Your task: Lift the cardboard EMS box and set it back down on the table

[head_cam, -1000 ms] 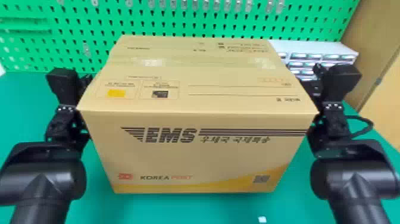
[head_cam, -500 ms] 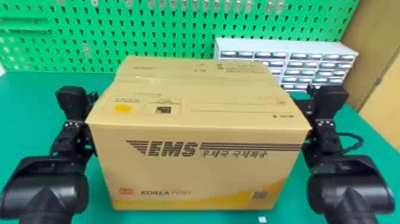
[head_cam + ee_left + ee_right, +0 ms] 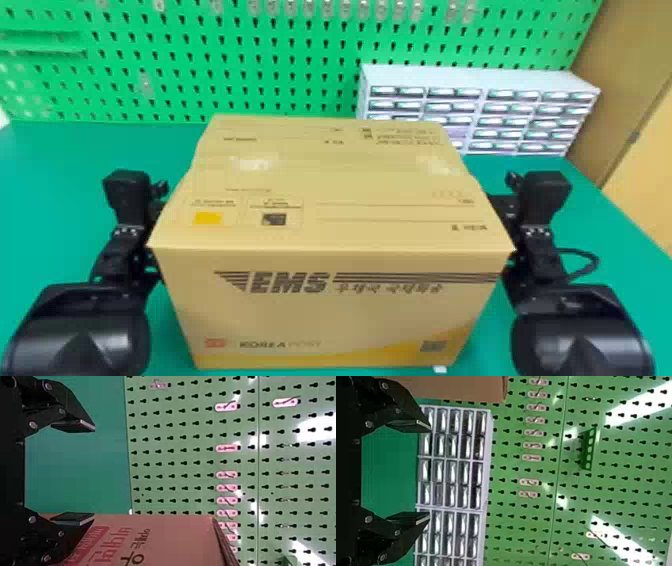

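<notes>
Left gripper (image 3: 157, 206): jaws stand open, cardboard EMS box (image 3: 327, 310) outside their gap. The box is between the grippers, short of the tabletop's (image 3: 65, 200) far edge. Right gripper (image 3: 502, 206): jaws stand open, box outside their gap.

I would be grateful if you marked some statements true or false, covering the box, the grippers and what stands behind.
1. The cardboard EMS box is between the robot's two arms. True.
2. The left gripper has its fingers shut together. False: the left gripper's fingers are apart.
3. The right gripper has its fingers apart. True.
4. The box's top flaps stand wide open. False: its top is closed.
5. A drawer cabinet stands beyond the box, towards the robot's right. True.
6. The pegboard is red. False: in the head view, the pegboard is green.
</notes>
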Action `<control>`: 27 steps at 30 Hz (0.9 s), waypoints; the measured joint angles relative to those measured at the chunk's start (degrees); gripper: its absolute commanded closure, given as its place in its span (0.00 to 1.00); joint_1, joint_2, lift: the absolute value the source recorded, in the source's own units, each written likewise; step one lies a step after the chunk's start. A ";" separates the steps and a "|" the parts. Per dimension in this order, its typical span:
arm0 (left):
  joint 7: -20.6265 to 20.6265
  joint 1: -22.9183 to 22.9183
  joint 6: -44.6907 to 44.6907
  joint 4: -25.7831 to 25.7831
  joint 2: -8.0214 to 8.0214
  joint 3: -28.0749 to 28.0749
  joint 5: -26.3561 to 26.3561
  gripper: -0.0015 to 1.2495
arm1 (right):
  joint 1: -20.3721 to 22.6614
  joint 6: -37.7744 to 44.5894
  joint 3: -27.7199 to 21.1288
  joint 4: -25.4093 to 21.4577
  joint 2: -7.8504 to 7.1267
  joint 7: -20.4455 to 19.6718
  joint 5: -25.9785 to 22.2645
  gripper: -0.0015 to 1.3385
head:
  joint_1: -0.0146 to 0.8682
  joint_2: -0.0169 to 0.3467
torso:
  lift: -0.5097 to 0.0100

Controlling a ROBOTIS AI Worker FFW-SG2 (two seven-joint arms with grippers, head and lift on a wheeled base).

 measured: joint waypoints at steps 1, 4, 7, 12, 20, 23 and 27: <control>0.00 0.12 0.00 0.22 0.00 0.22 0.10 0.37 | 0.20 0.00 -0.15 0.14 0.03 0.00 -0.09 0.36 | 0.78 0.01 | 0.78; 0.01 0.40 0.00 0.61 -0.02 0.87 0.41 0.37 | 0.76 -0.05 -0.74 0.32 0.17 0.01 -0.52 0.36 | 0.78 0.01 | 0.78; 0.07 0.69 0.02 0.75 -0.05 1.66 0.77 0.37 | 1.36 -0.16 -1.52 0.36 0.35 0.01 -1.19 0.36 | 0.78 0.01 | 0.78; 0.10 0.83 0.01 0.81 -0.03 3.06 1.31 0.37 | 2.13 -0.24 -2.50 -0.12 0.37 0.06 -1.80 0.36 | 0.78 0.01 | 0.78; 0.08 0.40 -0.40 0.34 0.06 5.23 2.10 0.37 | 3.02 -0.26 -3.80 -2.30 0.05 0.06 -1.96 0.36 | 0.78 0.01 | 0.78; 0.08 0.33 -0.47 0.09 0.06 5.92 2.11 0.37 | 3.51 -0.21 -4.63 -3.54 0.00 0.05 -1.94 0.36 | 0.78 0.01 | 0.78; 0.08 0.33 -0.49 -0.37 0.06 6.67 2.15 0.37 | 4.32 -0.17 -5.93 -5.03 -0.01 0.03 -1.92 0.36 | 0.78 0.01 | 0.78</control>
